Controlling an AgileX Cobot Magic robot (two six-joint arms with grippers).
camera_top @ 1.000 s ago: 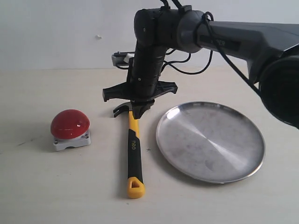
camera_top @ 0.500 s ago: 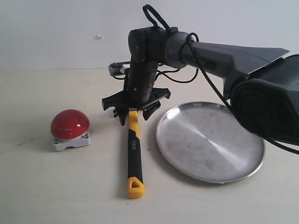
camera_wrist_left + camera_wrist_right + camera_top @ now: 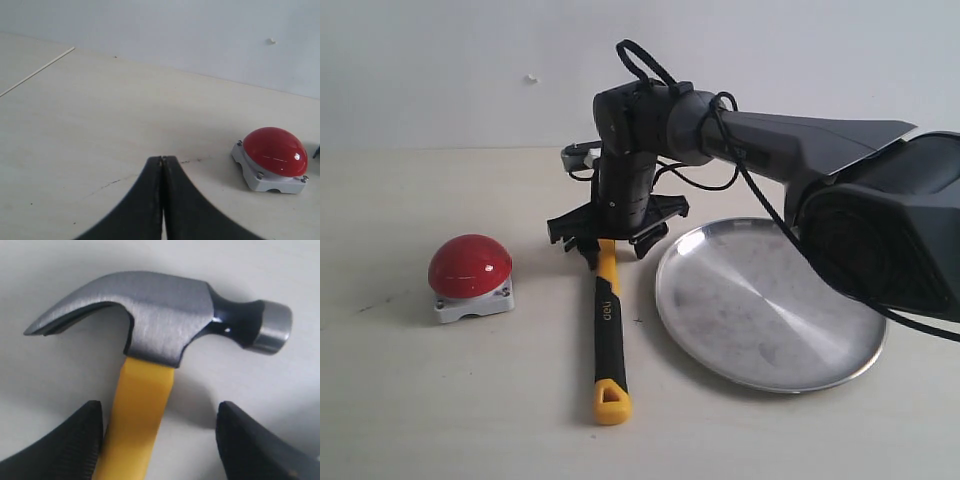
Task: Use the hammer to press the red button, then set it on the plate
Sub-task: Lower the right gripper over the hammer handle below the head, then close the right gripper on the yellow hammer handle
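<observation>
Lower than 1 second ago, the right gripper [image 3: 610, 243] has come down over the hammer [image 3: 609, 325]; its fingers are spread and straddle the yellow neck just below the head. The hammer itself has not shifted; it lies flat on the table [image 3: 440, 400] between the red button [image 3: 470, 265] and the plate [image 3: 770, 300], touching neither. I judge this the last beat before the grasp; nothing is lifted, and the button is unpressed.

The right wrist view shows what the exterior view hides under the wrist: the neck sits close against 1 finger, with a clear gap to the other. Only the left wrist view shows the left gripper [image 3: 162, 159]; its fingertips are pressed together on nothing, and the button lies ahead of it.
</observation>
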